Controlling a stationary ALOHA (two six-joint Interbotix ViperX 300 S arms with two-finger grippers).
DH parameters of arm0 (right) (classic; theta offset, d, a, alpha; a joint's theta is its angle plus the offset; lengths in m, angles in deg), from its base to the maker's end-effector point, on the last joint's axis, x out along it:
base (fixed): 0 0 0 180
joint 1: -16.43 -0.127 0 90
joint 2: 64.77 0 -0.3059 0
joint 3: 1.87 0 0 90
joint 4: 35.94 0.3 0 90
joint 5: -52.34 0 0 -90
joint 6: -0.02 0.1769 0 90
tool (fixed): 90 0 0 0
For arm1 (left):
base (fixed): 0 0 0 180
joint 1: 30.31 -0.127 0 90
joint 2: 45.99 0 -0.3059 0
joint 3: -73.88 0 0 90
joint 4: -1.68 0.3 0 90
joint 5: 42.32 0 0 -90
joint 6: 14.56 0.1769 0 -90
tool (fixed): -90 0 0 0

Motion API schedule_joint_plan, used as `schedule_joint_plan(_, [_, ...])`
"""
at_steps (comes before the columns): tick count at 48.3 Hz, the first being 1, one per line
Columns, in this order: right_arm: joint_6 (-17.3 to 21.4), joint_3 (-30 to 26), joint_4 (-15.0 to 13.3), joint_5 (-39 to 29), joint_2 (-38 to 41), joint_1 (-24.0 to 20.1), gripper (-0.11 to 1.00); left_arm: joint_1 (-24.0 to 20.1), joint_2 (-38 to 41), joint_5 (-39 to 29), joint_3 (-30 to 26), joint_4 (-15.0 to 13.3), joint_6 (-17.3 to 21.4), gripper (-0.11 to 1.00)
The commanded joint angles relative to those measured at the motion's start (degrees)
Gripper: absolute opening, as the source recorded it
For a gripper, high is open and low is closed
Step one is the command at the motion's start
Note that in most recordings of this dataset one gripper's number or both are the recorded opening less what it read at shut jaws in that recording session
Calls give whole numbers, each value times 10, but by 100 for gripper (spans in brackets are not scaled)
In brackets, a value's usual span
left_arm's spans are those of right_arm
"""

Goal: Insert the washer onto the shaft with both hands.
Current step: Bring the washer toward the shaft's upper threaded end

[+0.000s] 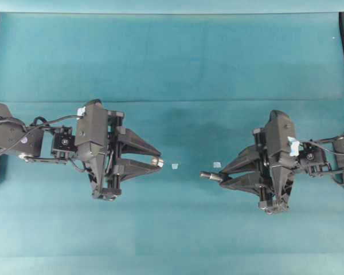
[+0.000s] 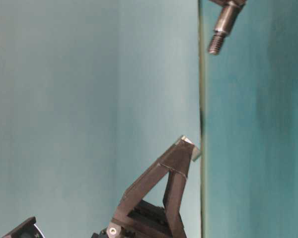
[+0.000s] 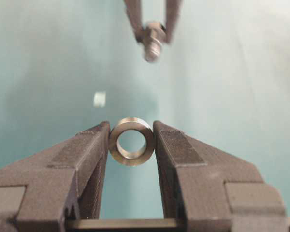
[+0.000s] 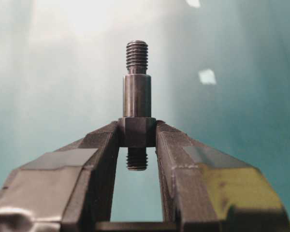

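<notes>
Left gripper: the fingertips are pinching the washer from both sides, one pad on each flank of the ring. The washer is standing on edge between the pads, with its bore facing outward along the fingers and showing clear through. In the overhead view the washer is sitting at the very tip of the left gripper, clear of the table.

Right gripper: the fingertips are clamping the shaft on its hexagonal midsection. The smooth barrel and one threaded end are projecting beyond the tips; a second threaded stub is showing behind the grip, between the fingers. In the overhead view the shaft is sticking out leftward from the right gripper, toward the washer.

The two parts are facing each other across the middle of the teal table, well apart and not touching. The shaft is lying slightly lower in the overhead view than the washer. In the left wrist view the shaft tip is appearing a little to the right of the washer bore.

Two small pale tape squares are lying on the table in the gap between the grippers.

In the table-level view the shaft's threaded end and smooth barrel and one left finger are showing.
</notes>
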Motion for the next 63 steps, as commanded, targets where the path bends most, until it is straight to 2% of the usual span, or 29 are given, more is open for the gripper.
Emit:
schedule_joint_plan(1, [8,-4,3,27,-1,-2,0,2,2,17,-11,2,-7,34])
schedule_joint_plan(15, [33,6,3,71,26,-2,0,11,32,60,-12,2,-36,34])
schedule_joint_plan(46, [33,-16,3,120,81,-3,0,13,95,65,-80,2,-36,34])
schedule_joint_plan(63, [33,-18,3,133,83,-3,0,14,105,66,-89,2,-36,34])
